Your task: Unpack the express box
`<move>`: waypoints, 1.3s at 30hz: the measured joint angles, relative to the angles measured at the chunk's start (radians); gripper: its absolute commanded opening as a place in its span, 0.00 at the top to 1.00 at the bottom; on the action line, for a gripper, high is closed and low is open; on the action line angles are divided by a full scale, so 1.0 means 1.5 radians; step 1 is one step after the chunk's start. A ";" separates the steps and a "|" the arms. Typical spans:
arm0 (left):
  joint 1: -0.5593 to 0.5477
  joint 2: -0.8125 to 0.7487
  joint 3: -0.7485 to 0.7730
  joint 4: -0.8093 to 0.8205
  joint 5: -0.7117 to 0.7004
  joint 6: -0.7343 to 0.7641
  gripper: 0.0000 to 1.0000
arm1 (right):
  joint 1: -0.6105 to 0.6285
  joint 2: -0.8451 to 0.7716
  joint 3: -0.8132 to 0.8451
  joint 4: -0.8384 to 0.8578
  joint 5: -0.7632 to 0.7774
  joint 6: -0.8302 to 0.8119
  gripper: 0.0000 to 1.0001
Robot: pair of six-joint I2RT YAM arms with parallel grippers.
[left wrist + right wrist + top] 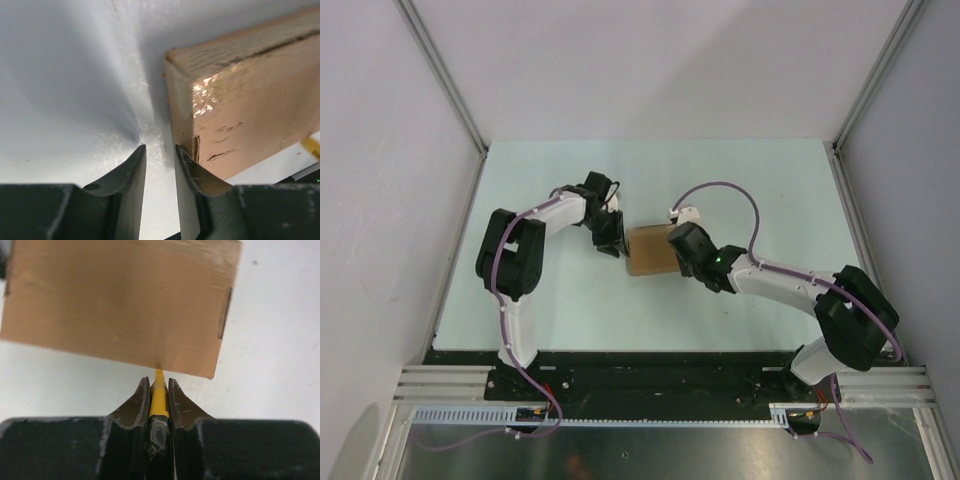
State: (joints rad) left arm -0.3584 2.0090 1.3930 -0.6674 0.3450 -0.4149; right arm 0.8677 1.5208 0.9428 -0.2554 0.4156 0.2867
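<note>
From above, the express box (pixel 648 250) lies flat near the middle of the pale table (pixel 570 310), lid shut. The left gripper (pixel 613 243) is at its left edge and the right gripper (pixel 677 252) at its right edge. Both are so close to the cardboard that contact cannot be judged from this height.

In the left wrist view, the left gripper (pixel 159 150) has its two dark fingers (pixel 131 172) only a narrow gap apart, with bare table showing between them and nothing held. The express box (pixel 245 100) rises just to the right. One finger sits right against its lower corner, beside a small torn slit in the cardboard.

In the right wrist view, the right gripper (pixel 159 382) is clamped tight on a thin yellow tool (pixel 159 397). This may be a knife, though its lower part is too dark to make out. The tool's tip meets the near edge of the express box (pixel 120 305), whose broad brown top fills the upper frame, with a narrow slot near its right side.
</note>
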 measured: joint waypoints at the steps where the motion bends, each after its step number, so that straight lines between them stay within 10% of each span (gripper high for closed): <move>1: -0.004 0.000 0.000 0.000 -0.001 0.001 0.64 | -0.013 0.002 0.000 0.003 0.004 -0.001 1.00; 17: -0.004 -0.001 0.117 -0.004 -0.188 -0.080 0.39 | -0.155 0.123 0.030 0.238 0.004 -0.061 1.00; 28: -0.002 0.101 0.230 0.008 -0.137 -0.085 0.68 | -0.168 0.156 0.033 0.318 -0.014 -0.079 1.00; 39: -0.007 0.018 0.051 0.030 0.023 -0.048 0.73 | -0.175 0.198 0.069 0.375 -0.044 -0.097 1.00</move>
State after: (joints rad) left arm -0.3683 2.0357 1.4696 -0.6224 0.3798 -0.4862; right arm 0.6048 1.8183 1.0470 0.3077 0.3496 0.1410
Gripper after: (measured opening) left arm 0.282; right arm 0.154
